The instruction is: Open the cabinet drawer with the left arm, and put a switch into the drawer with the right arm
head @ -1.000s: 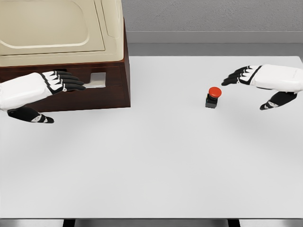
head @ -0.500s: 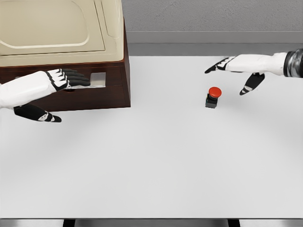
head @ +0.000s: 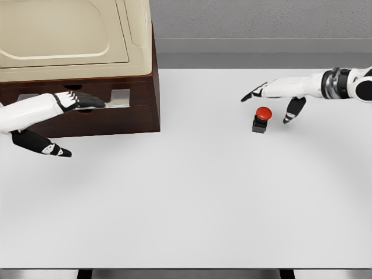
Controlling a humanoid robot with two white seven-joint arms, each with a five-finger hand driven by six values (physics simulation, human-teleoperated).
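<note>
The switch (head: 261,119), a red button on a small black base, stands upright on the white table (head: 192,197) right of centre. My right hand (head: 273,99) hovers just above and behind it, open, fingers stretched left and thumb hanging down to the switch's right, not touching it. A dark wooden cabinet (head: 125,113) with a cream top sits at the back left. Its drawer front has a metal handle (head: 116,100). My left hand (head: 72,104) reaches along the drawer front with fingertips at the handle, thumb hanging below, nothing grasped.
A grey wall runs behind the table. The table's front edge (head: 186,268) lies near the bottom of the view.
The right hand has swung left and down to above the switch. The left hand has turned and slid its fingers toward the drawer handle. The drawer has not moved.
</note>
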